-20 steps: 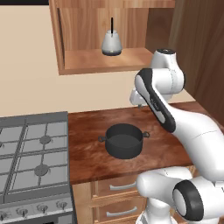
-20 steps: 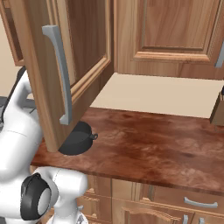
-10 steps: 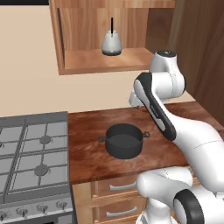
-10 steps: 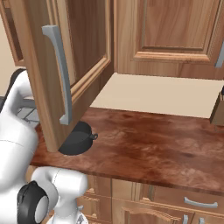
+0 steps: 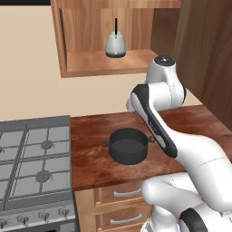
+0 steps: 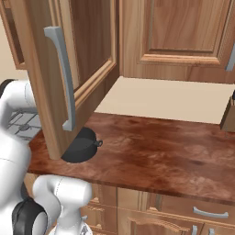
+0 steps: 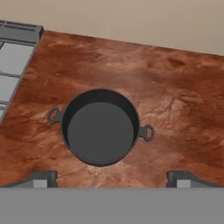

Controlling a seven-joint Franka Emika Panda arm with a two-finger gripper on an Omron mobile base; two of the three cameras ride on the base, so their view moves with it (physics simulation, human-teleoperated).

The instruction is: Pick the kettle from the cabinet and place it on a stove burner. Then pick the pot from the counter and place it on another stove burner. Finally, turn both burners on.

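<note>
Kettle (image 5: 115,44) upright on the cabinet (image 5: 81,68) shelf, near the shelf's middle and toward its back, thin black handle rising straight up; not yet moved, so first step of the task judged still open. Pot (image 7: 100,127) on the surface (image 7: 175,105), roughly mid-depth, toward the stove-side edge, loop handles pointing toward the stove edge and away from it. Fingers (image 7: 43,178) spread wide, holding nothing, tips seen at the bottom of the hand view to either side of the pot. Hand looking down at the pot from above; pot lies straight ahead of the fingers, between their lines. Kettle, by contrast, lies above and behind that line of sight: in the left base view well above the surface, up and toward the stove side from the arm's upper joint. Stove (image 5: 31,167) at the surface's left edge, burners (image 5: 43,176) bare. Judgement: next move turns on lifting and re-aiming the hand from downward at the pot to level with the shelf; kettle's long axis vertical, so a sideways approach around the body or handle looks called for.
</note>
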